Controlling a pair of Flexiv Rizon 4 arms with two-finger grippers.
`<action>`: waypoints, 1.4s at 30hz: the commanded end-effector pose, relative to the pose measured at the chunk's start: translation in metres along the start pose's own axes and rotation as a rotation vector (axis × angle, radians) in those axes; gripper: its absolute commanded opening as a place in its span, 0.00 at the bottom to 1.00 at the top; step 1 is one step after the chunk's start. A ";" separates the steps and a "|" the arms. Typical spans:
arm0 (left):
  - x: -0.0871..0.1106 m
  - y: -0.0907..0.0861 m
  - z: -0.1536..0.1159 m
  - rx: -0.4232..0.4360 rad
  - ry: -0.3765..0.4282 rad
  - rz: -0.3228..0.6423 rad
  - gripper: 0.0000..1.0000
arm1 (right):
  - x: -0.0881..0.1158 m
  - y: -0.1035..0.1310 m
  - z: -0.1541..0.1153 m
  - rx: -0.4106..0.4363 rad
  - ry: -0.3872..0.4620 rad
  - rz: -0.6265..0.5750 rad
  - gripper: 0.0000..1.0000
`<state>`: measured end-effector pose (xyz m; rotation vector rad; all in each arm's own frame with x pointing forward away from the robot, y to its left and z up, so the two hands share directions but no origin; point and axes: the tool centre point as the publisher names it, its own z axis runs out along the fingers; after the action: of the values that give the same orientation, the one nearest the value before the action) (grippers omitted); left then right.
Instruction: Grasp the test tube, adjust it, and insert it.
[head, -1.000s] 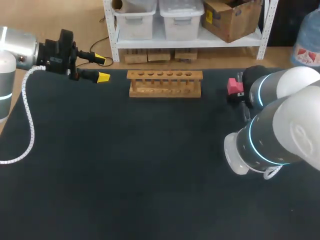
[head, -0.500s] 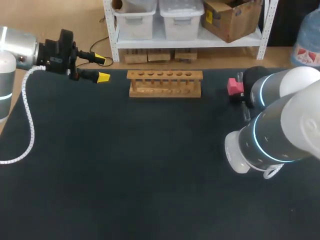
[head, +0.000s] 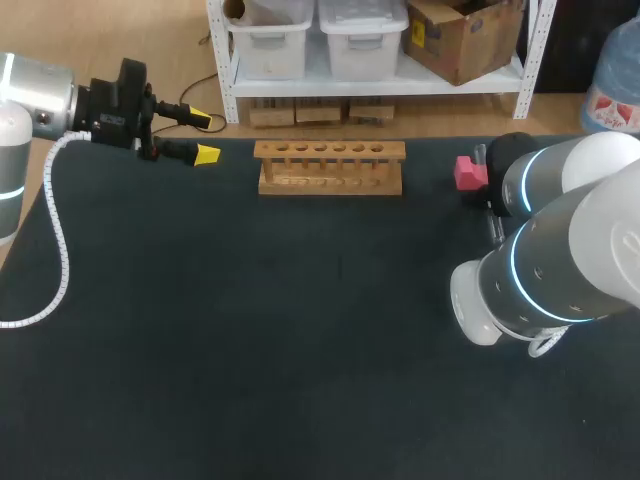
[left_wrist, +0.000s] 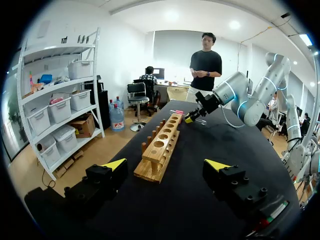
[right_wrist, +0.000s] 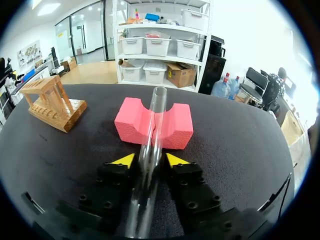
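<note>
A clear glass test tube (right_wrist: 152, 130) lies in the groove of a pink foam block (right_wrist: 172, 125) near the table's right back edge. My right gripper (right_wrist: 150, 161) straddles the tube just short of the block, its yellow fingertips (right_wrist: 125, 160) closing in on the tube from both sides. From above, my right arm (head: 560, 250) hides those fingers; only the block (head: 466, 172) and the tube's end (head: 480, 155) show. The wooden tube rack (head: 330, 165) stands at the back middle with its holes empty. My left gripper (head: 203, 137) hovers open at the back left, the rack (left_wrist: 160, 150) ahead of it.
The dark table mat (head: 280, 330) stretches wide between the two arms. A white coiled cable (head: 55, 250) hangs from my left arm over the table's left side.
My right gripper's fingers have closed in from wide open toward the tube. The right arm shifted only slightly. The left arm has kept still.
</note>
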<state>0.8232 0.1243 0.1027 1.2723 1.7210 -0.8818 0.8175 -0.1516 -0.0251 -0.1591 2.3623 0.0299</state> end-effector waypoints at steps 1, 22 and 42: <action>0.001 -0.001 0.000 -0.001 -0.002 0.001 1.00 | -0.001 -0.001 0.000 -0.008 0.004 0.001 0.12; 0.001 -0.001 0.000 -0.001 -0.002 0.001 1.00 | -0.019 0.012 -0.037 0.058 0.023 0.013 0.00; 0.001 -0.001 0.000 -0.001 -0.002 0.001 1.00 | -0.045 0.068 -0.105 0.140 0.043 0.036 0.00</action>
<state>0.8232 0.1243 0.1027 1.2723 1.7210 -0.8818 0.7776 -0.0946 0.0695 -0.0840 2.3980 -0.0360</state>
